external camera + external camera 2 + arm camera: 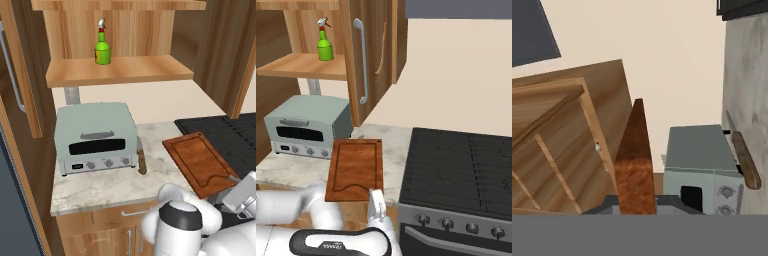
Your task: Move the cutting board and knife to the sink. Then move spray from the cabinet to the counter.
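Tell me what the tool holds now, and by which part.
The tool is shut on the flat reddish-brown wooden cutting board, gripping it at its near edge.

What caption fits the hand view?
Gripper shut on the cutting board's edge, toaster oven and knife beyond.
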Robot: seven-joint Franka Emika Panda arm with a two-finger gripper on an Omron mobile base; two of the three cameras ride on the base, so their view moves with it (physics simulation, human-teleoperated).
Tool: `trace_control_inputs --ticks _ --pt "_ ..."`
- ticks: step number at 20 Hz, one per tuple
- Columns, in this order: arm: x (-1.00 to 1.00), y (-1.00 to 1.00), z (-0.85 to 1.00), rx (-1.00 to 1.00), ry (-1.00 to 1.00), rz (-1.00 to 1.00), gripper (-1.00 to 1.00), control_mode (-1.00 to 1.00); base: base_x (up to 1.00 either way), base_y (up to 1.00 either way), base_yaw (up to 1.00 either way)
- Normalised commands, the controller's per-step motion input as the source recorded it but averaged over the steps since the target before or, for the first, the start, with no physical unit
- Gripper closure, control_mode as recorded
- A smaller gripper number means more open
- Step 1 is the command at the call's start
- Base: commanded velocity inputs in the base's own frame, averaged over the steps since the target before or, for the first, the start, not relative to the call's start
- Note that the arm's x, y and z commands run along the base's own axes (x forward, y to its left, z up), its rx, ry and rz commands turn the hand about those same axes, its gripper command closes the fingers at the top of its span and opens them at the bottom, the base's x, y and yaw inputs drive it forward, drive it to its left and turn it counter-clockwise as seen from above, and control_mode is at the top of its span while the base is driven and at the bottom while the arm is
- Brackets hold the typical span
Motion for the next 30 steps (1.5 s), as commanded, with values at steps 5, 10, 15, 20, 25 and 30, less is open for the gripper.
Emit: trace_control_inputs --ticks 5,10,15,20,25,30 --pt "0.00 0.40 0.33 0.00 0.02 0.00 1.00 -1.00 0.00 0.00 0.00" --pt "0.01 0.35 0.32 0.00 0.05 0.00 1.00 -1.00 0.00 0.00 0.00" --pt "0.00 0.19 0.26 0.00 0.08 0.00 1.00 -1.00 0.00 0.00 0.00" --pt "0.00 0.15 0.24 0.00 0.01 0.00 1.00 -1.00 0.00 0.00 0.00" --pt "0.00 0.11 0.15 -0.02 0.00 0.00 1.00 -1.00 0.00 0.00 0.00" --pt "0.00 0.01 0.01 -0.01 0.00 0.00 1.00 -1.00 0.00 0.00 0.00"
